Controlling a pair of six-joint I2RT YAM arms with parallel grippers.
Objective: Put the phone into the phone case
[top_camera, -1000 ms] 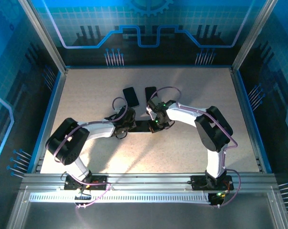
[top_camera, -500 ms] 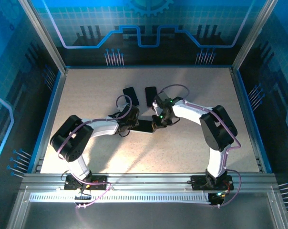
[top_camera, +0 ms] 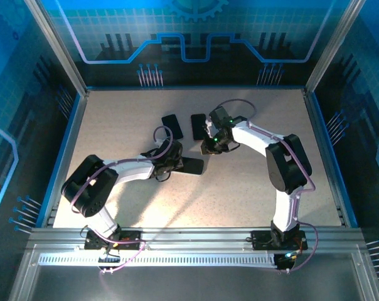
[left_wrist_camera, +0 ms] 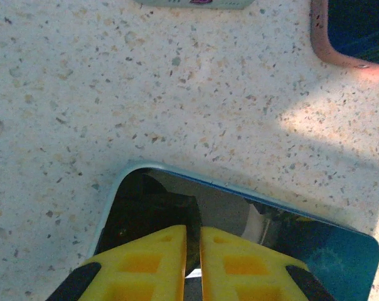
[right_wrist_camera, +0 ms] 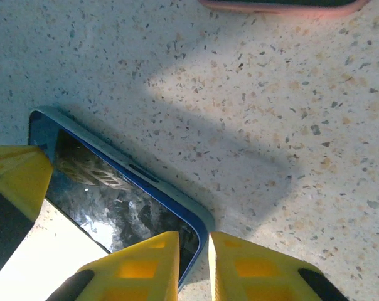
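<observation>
Two robot arms work over a glossy black phone with a pale blue rim, which lies flat near the middle of the speckled stone-pattern table top, its near end under the left gripper. In the left wrist view that gripper's yellow fingers are slightly open over the phone. Whether they press on the glass cannot be told.

The right gripper stands just past the phone's far end. In its wrist view the gripper is parted by a sliver and holds nothing, with its tips just beside a corner of the phone. A pink-rimmed dark slab and a pale green flat piece lie apart, further back.

It is unclear whether the blue rim is the case or the phone's own frame.

The likely hazards:
- The left fingers may skid on slick glass and push the phone across the table.
- A right fingertip may clip the corner and lever up an edge that is not fully seated.
</observation>
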